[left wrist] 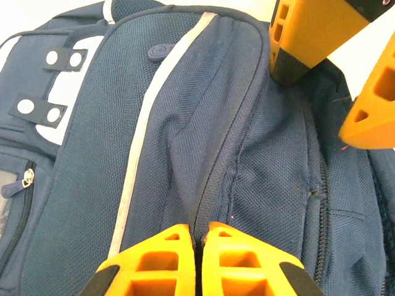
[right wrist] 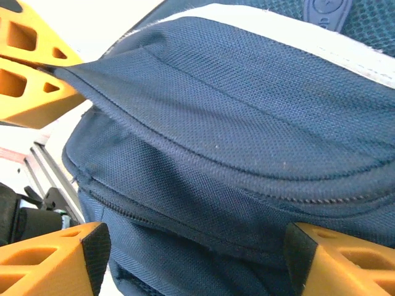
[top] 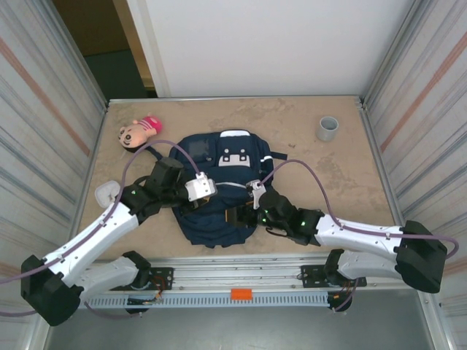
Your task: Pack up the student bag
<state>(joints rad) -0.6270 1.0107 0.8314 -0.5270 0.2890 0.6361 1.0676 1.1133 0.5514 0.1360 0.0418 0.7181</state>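
Observation:
The student bag, navy blue with white patches and a thin white stripe, lies flat in the middle of the table. My left gripper is shut on a raised fold of the bag's front fabric along the zip seam, and it holds that fold up. My right gripper is open and wide, and its fingertips straddle the lifted front pocket just below the zip line. In the top view the left gripper and the right gripper meet over the bag's lower half.
A doll head with a pink cap lies at the back left. A grey cup stands at the back right. A white object rests left of the left arm. Corrugated walls close in both sides.

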